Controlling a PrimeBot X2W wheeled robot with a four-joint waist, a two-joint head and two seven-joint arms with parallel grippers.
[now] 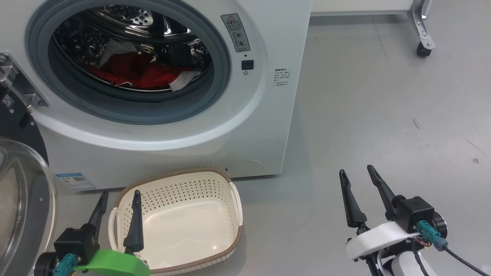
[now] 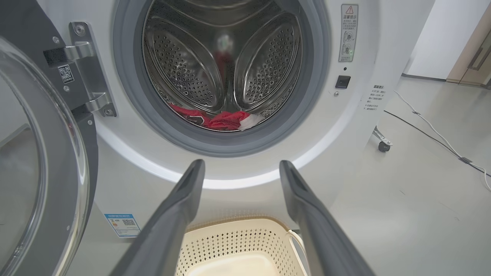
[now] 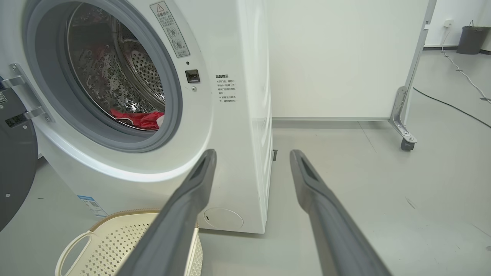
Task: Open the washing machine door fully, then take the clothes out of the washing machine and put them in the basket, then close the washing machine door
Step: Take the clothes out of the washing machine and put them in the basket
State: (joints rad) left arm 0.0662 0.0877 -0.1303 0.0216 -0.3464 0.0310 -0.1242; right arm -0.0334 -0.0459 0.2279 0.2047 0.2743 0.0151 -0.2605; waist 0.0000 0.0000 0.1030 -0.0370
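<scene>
While looking down from the head camera, note washing machine door (image 1: 27, 199) standing wide open at the left of the washing machine (image 1: 268, 107), hung on a steel hinge (image 1: 19, 86), clear glass bowl showing. See red clothes (image 1: 138, 73) with white trim heaped at the bottom of the steel drum (image 1: 126, 17), inside the washing machine, behind its grey rubber ring (image 1: 220, 88). Find basket (image 1: 180, 189) upright on the grey floor (image 1: 364, 115), just in front of the washing machine, below the round opening. Log left gripper (image 1: 120, 193) low in front of the washing machine, beside the open door, jaws spread apart, one finger crossing the basket's left rim in that view. Log right gripper (image 1: 356, 169) well to the right of the washing machine's front corner, above bare floor, jaws likewise apart, clasping nothing. Note blue label sticker (image 1: 74, 181) at the washing machine's lower left front, next to the door.
</scene>
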